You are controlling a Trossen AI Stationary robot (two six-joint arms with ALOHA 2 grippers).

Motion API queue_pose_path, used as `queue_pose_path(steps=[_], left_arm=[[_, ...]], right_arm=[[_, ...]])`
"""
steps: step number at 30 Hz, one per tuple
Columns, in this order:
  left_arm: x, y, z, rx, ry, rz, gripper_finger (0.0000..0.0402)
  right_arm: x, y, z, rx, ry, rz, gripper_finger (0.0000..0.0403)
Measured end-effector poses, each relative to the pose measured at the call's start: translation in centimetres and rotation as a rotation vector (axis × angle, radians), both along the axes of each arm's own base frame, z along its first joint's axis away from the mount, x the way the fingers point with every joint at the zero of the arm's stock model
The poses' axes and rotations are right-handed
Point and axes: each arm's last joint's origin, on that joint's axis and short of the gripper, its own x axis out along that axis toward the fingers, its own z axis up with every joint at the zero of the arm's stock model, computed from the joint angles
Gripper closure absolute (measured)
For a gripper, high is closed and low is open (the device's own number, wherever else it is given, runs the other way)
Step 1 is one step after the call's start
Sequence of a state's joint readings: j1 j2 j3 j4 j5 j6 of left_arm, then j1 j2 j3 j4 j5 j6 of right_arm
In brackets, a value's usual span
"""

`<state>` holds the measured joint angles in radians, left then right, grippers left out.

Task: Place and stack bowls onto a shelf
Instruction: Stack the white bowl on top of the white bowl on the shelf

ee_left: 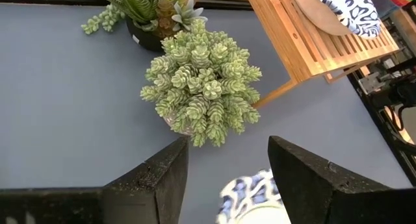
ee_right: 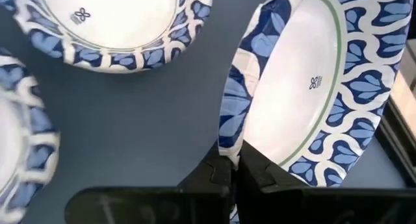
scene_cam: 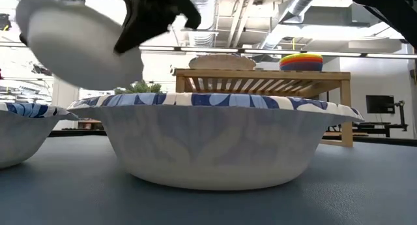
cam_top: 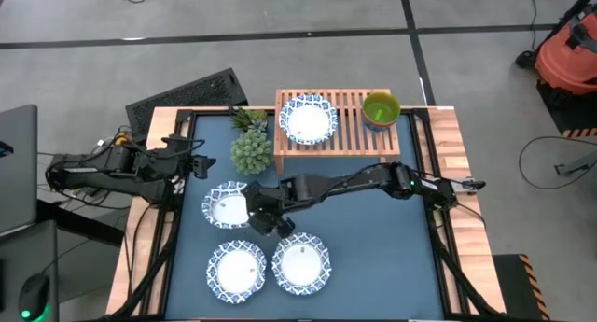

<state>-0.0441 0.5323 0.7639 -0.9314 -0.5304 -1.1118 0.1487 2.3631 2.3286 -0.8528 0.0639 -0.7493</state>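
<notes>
1. The right gripper [ee_right: 235, 169] reaches across the blue table mat to the left-centre of the table, its fingers pinched closed on the rim of a wide shallow bowl with a blue-and-white patterned rim and white centre [ee_right: 305, 87]. In the low view that bowl [scene_cam: 75, 45] hangs tilted, clear of the mat, so the step in hand looks like the carry after a pick-up.
2. Two more patterned bowls [cam_top: 236, 270] [cam_top: 300, 263] sit side by side at the near edge of the mat, apart from the held one.
3. The low light-wood slatted shelf [cam_top: 350, 126] stands at the far side of the table. One patterned bowl [cam_top: 307, 119] already rests on its left part, and a stack of smaller plain bowls with a green one on top [cam_top: 381, 109] sits at its right end.
4. The left gripper [ee_left: 224, 175] waits near the table's left edge, fingers spread open and holding nothing, facing a pale green spiky plant [ee_left: 201, 87].
5. The next move probably calls for lifting the held bowl over the shelf's front edge, passing the plant just beside the shelf's left end, levelling it, and nesting it into the bowl already there.
</notes>
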Motion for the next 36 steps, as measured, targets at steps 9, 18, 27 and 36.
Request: queue_pose_path(steps=[9, 18, 27, 36], left_arm=[[-0.1, 0.1, 0.0, 0.044, 0.010, 0.019, 0.0205], [-0.2, 0.0, 0.1, 0.031, 0.009, -0.006, 0.0205], [-4.8, 0.5, 2.8, 0.041, -0.004, 0.083, 0.0205], [-8.0, 0.4, 1.0, 0.063, -0.023, -0.016, 0.0205]], right_arm=[[-3.4, -1.6, 4.0, -0.005, 0.102, -0.108, 0.0383], [-8.1, -1.5, 11.6, 0.106, -0.035, -0.197, 0.0383], [-14.0, -4.1, 19.4, 0.110, -0.275, -0.378, 0.0383], [-15.0, -9.1, 17.9, -0.015, -0.155, -0.719, 0.0383]])
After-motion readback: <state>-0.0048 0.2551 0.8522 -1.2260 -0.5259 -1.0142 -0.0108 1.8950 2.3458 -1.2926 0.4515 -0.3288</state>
